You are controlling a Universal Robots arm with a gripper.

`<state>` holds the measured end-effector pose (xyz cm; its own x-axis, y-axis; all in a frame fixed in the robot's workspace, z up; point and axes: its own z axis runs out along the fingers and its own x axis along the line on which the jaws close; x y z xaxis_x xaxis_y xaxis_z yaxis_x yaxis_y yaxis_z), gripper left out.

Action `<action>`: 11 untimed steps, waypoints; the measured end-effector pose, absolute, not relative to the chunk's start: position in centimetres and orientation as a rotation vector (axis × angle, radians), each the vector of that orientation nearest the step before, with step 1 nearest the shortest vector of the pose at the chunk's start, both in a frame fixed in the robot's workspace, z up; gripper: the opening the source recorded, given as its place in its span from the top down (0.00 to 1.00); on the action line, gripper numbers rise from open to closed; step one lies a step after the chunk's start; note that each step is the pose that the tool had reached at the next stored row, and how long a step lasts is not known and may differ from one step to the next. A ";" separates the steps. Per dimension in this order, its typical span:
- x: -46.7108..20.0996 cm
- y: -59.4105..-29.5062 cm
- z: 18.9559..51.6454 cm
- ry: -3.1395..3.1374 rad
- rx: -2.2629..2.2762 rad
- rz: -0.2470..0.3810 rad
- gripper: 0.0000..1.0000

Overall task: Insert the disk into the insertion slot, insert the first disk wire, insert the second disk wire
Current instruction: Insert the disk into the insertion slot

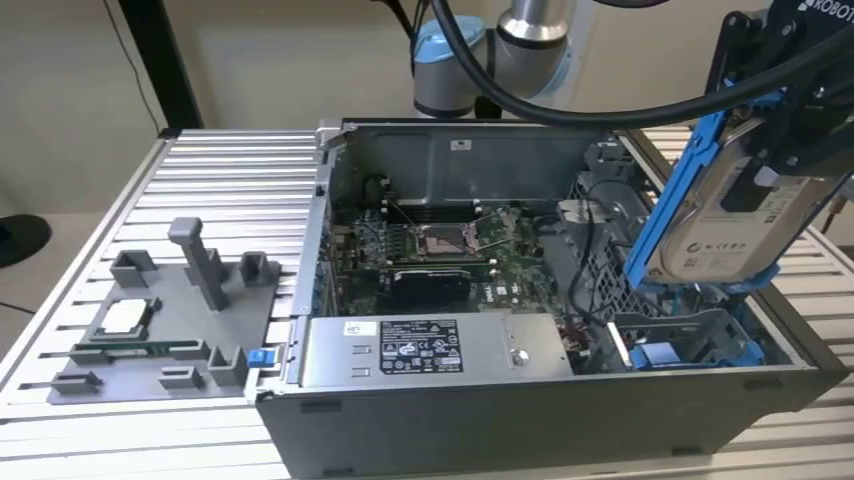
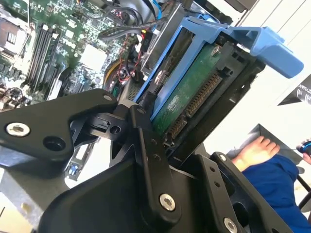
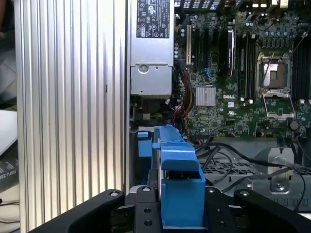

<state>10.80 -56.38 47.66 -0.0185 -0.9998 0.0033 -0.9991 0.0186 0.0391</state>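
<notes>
I had the gripper clamped on the disk, tilted on edge above the insertion slot at the exterior view's near right, and judged its blue carrier wanted squaring to the slot, clear of the loose cables.

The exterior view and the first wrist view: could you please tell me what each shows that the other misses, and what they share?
Exterior view: the grey fixture tray on the exterior view's left, and the disk hanging tilted, white label showing, above the insertion slot. First wrist view: the disk's blue carrier seen end-on in the claw, and a finned silver heatsink on the motherboard. Shared: the silver power supply box, the CPU socket and the held disk.
</notes>
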 end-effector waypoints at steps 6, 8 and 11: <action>10.8 -56.4 47.4 -2.220 2.180 -0.040 1.00; 10.8 -56.4 47.3 -2.220 2.180 -0.040 1.00; 10.8 -56.4 47.2 -2.220 2.180 -0.040 1.00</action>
